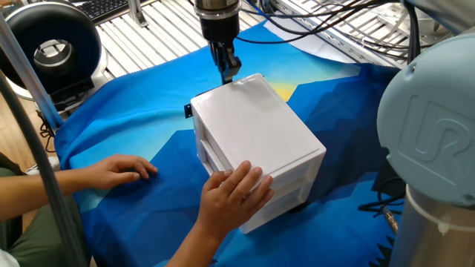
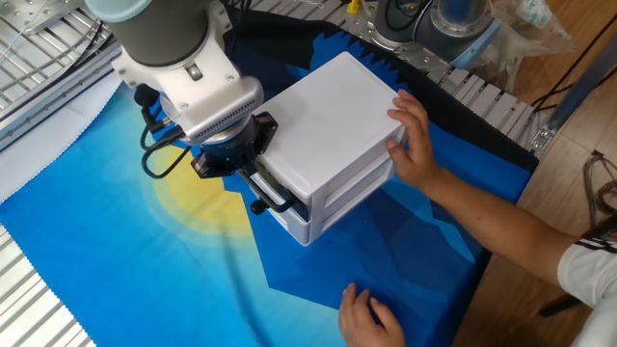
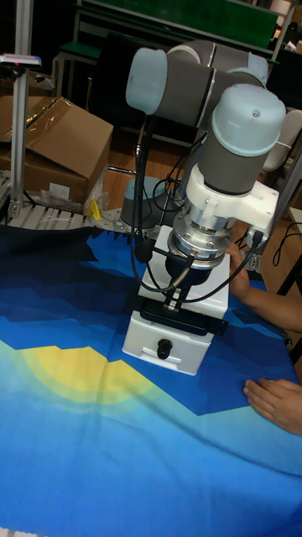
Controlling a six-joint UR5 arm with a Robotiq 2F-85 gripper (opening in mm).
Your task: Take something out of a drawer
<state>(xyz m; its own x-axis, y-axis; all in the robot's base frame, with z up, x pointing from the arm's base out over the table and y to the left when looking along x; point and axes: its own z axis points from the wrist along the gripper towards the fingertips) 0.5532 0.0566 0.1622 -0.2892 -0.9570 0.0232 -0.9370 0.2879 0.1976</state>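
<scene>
The white drawer unit (image 1: pixel 256 141) (image 2: pixel 333 125) (image 3: pixel 180 323) stands on the blue cloth. My gripper (image 2: pixel 267 190) (image 1: pixel 227 71) (image 3: pixel 174 299) is down at the unit's front, its fingers close together at the drawer's handle on the upper drawer. The gripper hides most of that drawer's front. It looks pushed in, or nearly so. Just below my fingers, the lower drawer's black knob (image 3: pixel 164 346) (image 2: pixel 257 207) is free. The something is hidden; no cube shows in any view.
A person's hand (image 1: pixel 234 191) (image 2: pixel 413 135) braces the back of the unit. The other hand (image 1: pixel 119 170) (image 2: pixel 371 316) rests flat on the cloth (image 1: pixel 148 96). Cables and metal racks lie beyond the cloth. A cardboard box (image 3: pixel 50 147) stands behind the table.
</scene>
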